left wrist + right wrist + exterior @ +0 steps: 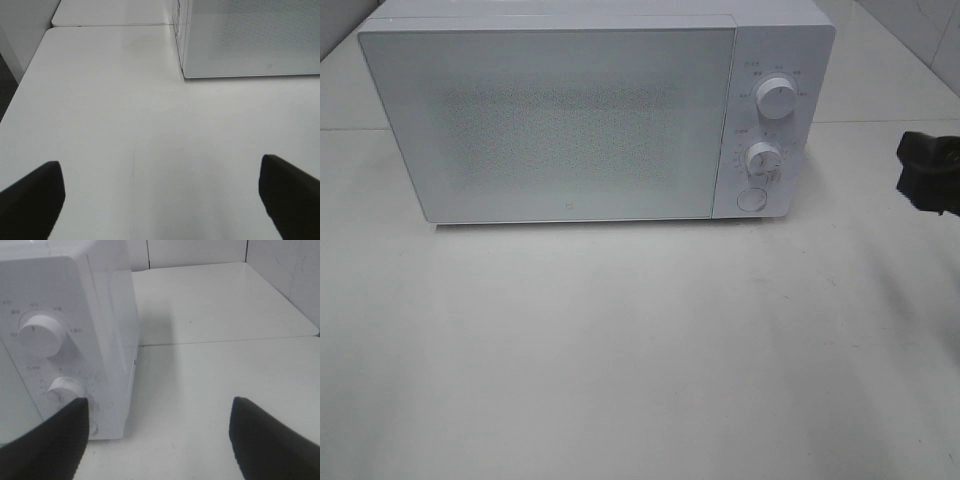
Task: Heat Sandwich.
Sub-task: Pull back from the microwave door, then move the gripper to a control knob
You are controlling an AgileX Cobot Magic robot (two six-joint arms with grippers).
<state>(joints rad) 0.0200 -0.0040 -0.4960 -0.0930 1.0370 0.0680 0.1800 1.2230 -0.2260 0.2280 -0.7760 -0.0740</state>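
A microwave (590, 110) stands on the table (640, 350), towards the back, with bare tabletop before it. Its shut door (550, 120) takes up the left of its front, and the control panel (770, 130) sits to the door's right. On the panel, the upper knob (776, 100) is above the lower knob (762, 158), with a round button (751, 199) beneath both. The right gripper (928, 172) hangs right of the microwave, apart from it, level with the panel. The left gripper (160, 200) is over the table, before the microwave's front left corner.
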